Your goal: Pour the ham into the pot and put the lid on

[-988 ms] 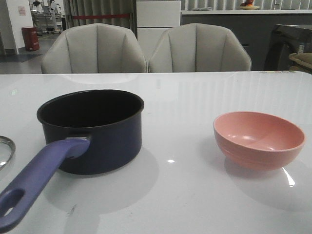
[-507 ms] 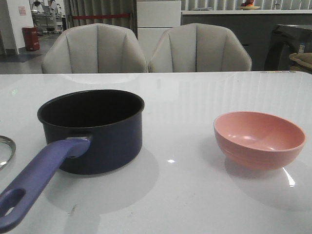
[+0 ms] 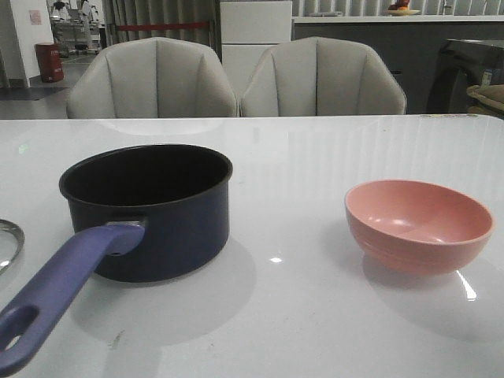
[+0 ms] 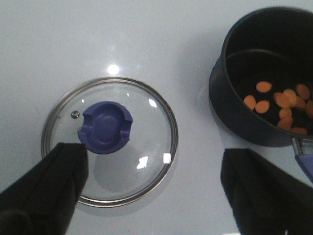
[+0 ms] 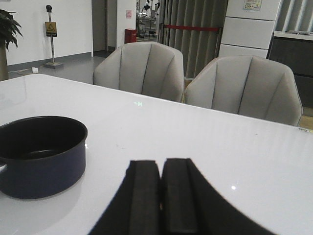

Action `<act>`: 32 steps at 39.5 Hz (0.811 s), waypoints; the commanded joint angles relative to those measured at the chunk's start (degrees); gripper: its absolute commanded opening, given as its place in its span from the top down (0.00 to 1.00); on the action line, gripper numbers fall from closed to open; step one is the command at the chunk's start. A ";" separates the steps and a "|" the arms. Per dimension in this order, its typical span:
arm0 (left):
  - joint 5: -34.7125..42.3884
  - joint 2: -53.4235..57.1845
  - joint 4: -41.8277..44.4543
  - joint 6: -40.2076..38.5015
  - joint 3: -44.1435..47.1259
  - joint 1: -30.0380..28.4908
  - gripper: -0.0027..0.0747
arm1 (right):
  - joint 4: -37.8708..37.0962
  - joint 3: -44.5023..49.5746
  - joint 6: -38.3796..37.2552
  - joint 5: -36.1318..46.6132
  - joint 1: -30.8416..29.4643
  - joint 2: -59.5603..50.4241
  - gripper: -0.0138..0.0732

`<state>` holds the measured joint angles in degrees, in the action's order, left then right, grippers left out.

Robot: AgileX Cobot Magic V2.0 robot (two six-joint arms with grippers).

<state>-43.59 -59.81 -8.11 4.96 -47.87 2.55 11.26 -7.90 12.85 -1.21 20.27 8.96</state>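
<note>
The dark navy pot (image 3: 169, 228) stands left of the table's middle, its periwinkle handle (image 3: 63, 287) pointing toward the front edge. In the left wrist view the ham (image 4: 283, 100) lies as several orange pieces on the floor of the pot (image 4: 234, 112). The glass lid (image 4: 146, 122) lies flat on the table beside the pot, blue knob (image 4: 105, 126) up. Only the edge of the lid (image 3: 9, 236) shows in the front view. My left gripper (image 4: 154, 164) hangs open above the lid, holding nothing. My right gripper (image 5: 161, 169) is shut and empty, above the table to the right of the pot (image 5: 41, 156).
A pink bowl (image 3: 417, 224) stands at the right of the white table (image 3: 299, 315) and looks empty. Two grey chairs (image 3: 236, 79) stand behind the far edge. Neither arm shows in the front view.
</note>
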 commanded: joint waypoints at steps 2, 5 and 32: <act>-1.81 -5.80 -0.58 -0.25 -5.81 0.35 0.19 | -0.46 -1.55 0.44 4.69 0.00 0.58 0.68; -3.11 -9.52 -0.58 -0.25 -7.81 0.35 0.19 | -0.46 -1.55 0.44 4.69 0.00 0.58 0.68; -10.28 -30.42 -2.05 1.97 -17.85 -6.06 0.07 | -0.46 -1.55 0.44 4.69 0.00 0.58 0.68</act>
<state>-53.94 -90.20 -9.67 6.64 -62.78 -3.50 11.26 -7.90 12.85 -1.21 20.27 8.96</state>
